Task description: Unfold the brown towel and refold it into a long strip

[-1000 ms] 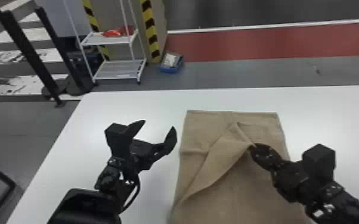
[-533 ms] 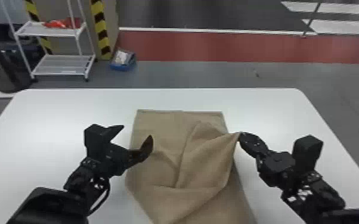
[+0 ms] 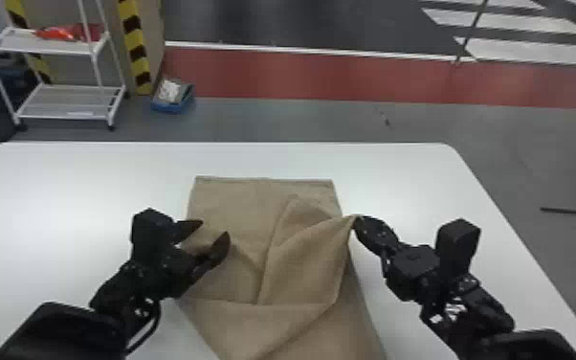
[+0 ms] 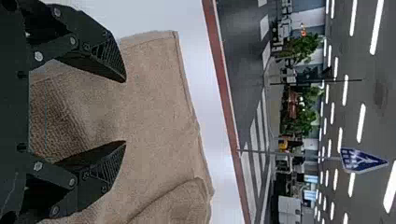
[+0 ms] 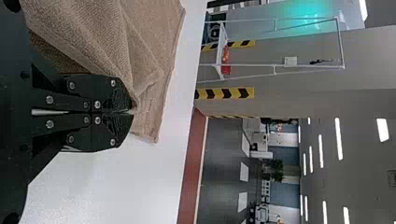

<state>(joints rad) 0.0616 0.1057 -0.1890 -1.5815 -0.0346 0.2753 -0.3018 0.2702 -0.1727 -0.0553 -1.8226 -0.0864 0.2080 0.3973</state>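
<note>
The brown towel [image 3: 234, 201] lies on the white table, its near part running out at the bottom edge, with a loose flap pulled up toward the right. My right gripper [image 3: 356, 221] pinches the flap's corner at the towel's right side. In the right wrist view the fingers of the right gripper [image 5: 132, 112] are closed on the brown towel [image 5: 154, 107]. Over the towel's left edge stands my left gripper [image 3: 214, 230], its fingers apart. The left wrist view has the left gripper [image 4: 125, 112] with a wide gap, the brown towel [image 4: 159, 107] beyond and beneath it.
The white table [image 3: 86, 182] extends on both sides of the towel and behind it. Past its far edge, on the floor, are a white shelf rack [image 3: 69, 103] and a blue box [image 3: 172, 103] at the left.
The head view has swung to the right. My right gripper has drawn the towel's flap outward to the right, past the towel's edge. The left gripper has come over the towel's left edge, still open.
</note>
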